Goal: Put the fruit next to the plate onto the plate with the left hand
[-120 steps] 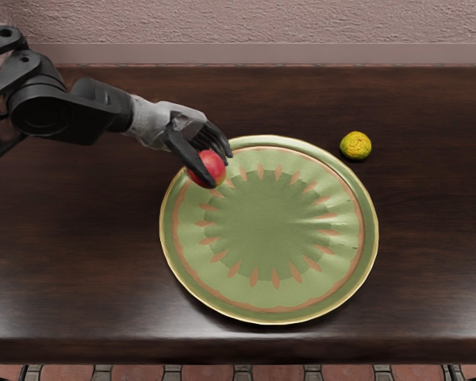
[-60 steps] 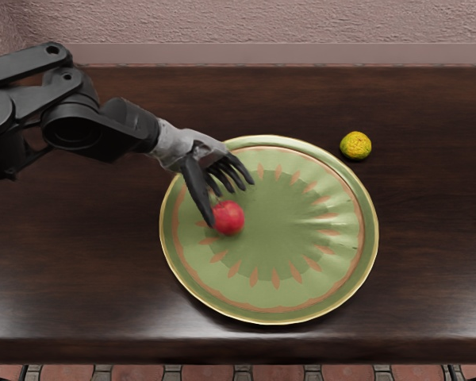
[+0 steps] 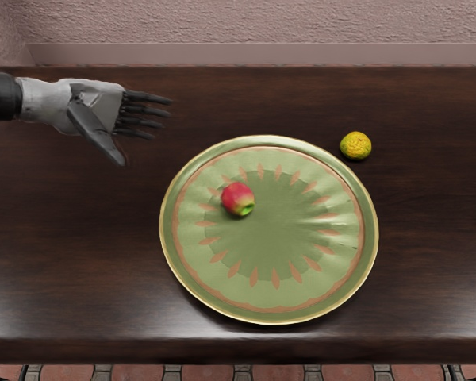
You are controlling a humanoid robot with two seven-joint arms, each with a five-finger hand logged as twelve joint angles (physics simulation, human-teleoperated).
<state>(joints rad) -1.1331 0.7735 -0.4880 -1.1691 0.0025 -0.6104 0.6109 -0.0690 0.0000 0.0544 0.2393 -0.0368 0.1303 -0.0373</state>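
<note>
I see left hand [image 3: 103, 111] spread, empty | red-green apple [image 3: 238, 198] loose on round green patterned plate [image 3: 301, 266] | risk: it rolls off if nudged.

No legible text or markings.

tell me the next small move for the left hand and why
Probably draw the open left hand back toward the left edge to rest: the red apple already lies on the round green plate, free of the hand, which holds nothing. A small yellow-green fruit sits on the dark wooden table beside the rim.
</note>
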